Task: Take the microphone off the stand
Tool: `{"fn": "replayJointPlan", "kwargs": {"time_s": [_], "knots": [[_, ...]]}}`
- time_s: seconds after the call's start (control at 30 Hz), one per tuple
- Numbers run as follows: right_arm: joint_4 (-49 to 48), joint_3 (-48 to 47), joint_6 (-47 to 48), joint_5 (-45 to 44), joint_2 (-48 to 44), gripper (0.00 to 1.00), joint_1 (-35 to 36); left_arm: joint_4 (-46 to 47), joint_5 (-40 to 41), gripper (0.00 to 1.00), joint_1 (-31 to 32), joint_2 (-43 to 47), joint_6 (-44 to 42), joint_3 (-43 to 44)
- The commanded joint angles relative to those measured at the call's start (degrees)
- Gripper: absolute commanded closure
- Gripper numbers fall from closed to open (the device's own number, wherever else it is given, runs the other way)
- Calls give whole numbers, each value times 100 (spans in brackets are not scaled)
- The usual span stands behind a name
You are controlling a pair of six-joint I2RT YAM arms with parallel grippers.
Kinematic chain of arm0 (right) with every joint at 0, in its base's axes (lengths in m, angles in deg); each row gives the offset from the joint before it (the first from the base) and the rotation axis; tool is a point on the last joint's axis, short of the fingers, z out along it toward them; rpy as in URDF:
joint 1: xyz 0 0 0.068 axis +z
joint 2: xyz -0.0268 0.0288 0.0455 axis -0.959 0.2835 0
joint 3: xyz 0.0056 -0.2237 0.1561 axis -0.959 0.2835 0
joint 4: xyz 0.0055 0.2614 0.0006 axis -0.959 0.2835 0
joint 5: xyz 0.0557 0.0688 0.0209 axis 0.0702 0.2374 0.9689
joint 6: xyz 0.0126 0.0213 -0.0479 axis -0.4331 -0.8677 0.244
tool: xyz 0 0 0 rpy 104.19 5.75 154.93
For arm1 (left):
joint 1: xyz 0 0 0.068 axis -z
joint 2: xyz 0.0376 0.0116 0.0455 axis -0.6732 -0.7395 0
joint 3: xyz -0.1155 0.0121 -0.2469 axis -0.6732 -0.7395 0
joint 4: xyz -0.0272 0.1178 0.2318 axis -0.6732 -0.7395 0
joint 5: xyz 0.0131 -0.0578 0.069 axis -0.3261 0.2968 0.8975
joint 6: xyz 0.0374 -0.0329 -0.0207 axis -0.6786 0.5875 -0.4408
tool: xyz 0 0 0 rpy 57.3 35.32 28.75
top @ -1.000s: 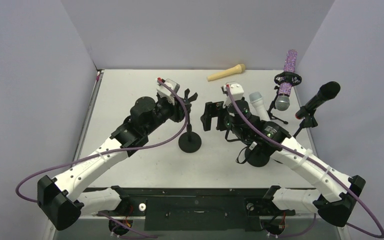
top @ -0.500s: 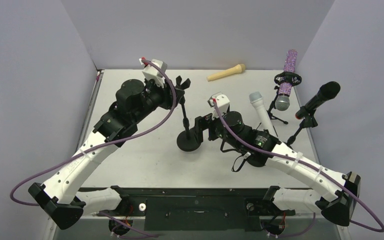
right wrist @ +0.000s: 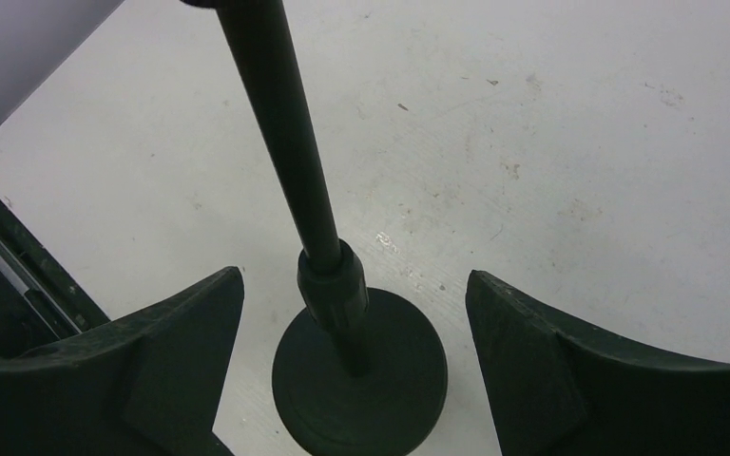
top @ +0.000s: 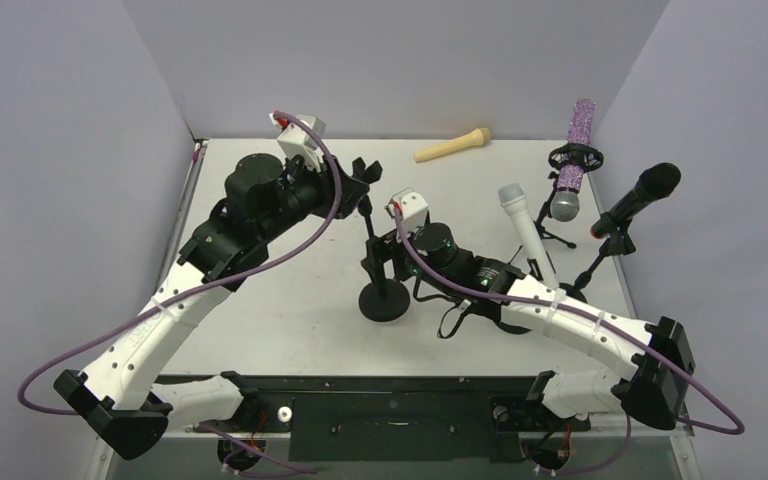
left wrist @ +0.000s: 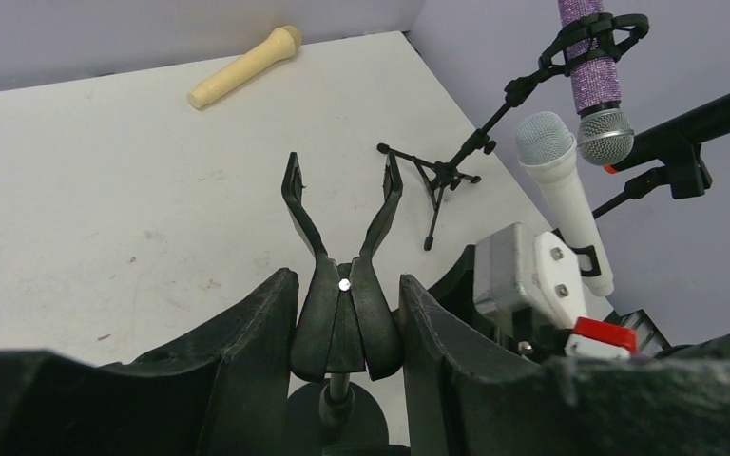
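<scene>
The right gripper (right wrist: pixel 354 285) reaches in from 4 o'clock, well above the white table (top: pixel 260 330). Its jaws stand wide apart, one on each side of the thin black pole (right wrist: pixel 285 142), touching neither side of it. Below them is the black round-based microphone stand (top: pixel 384 300), whose disc foot is a little off the table's centre toward 7 o'clock.

Higher up the same pole, toward 11 o'clock, the left gripper (left wrist: pixel 347 285) is closed on the lower body of the black forked clip (left wrist: pixel 342 318) that tops the stand. The clip's two prongs spread open away from the wrist camera and are empty.

Out at 3 o'clock a white handheld microphone with a grey mesh head (top: pixel 522 225) leans in a small black stand. Beside it, nearer the right wall, a black handheld microphone (top: pixel 645 195) sits angled in another black stand. At 2 o'clock a purple glitter microphone (top: pixel 578 140) hangs head-down in a black ring mount on a tripod.

Farthest off, at about 1 o'clock by the back edge, the beige plastic microphone (top: pixel 453 145) lies flat on the table, well apart from the round-based stand.
</scene>
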Motion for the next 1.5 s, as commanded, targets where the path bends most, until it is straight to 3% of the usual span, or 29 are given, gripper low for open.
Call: {"fn": "replayJointPlan", "kwargs": {"time_s": [0.0,0.37,0.5,0.6,0.73,0.9,1.1,1.17,1.47], "knots": [[-596,-162,87,-145,195,19,62,460,-206,100,-73,116,356,510],[-930,-147,21,-298,360,43,93,407,-346,100,-147,4,488,672],[-886,-191,29,-256,411,60,96,424,-370,100,-186,3,507,662],[-900,-125,25,-225,405,68,92,424,-383,100,-230,11,504,663],[-894,-92,80,-78,341,69,96,405,-464,100,-311,12,503,672],[-839,-118,142,9,287,53,86,321,-650,100,-393,1,611,785],[-795,-187,143,-16,324,51,70,319,-706,100,-421,27,693,821],[-813,-181,127,-51,316,56,70,304,-738,100,-427,25,696,821],[-560,-321,251,192,100,94,51,202,-910,100,-503,10,270,745]]}}
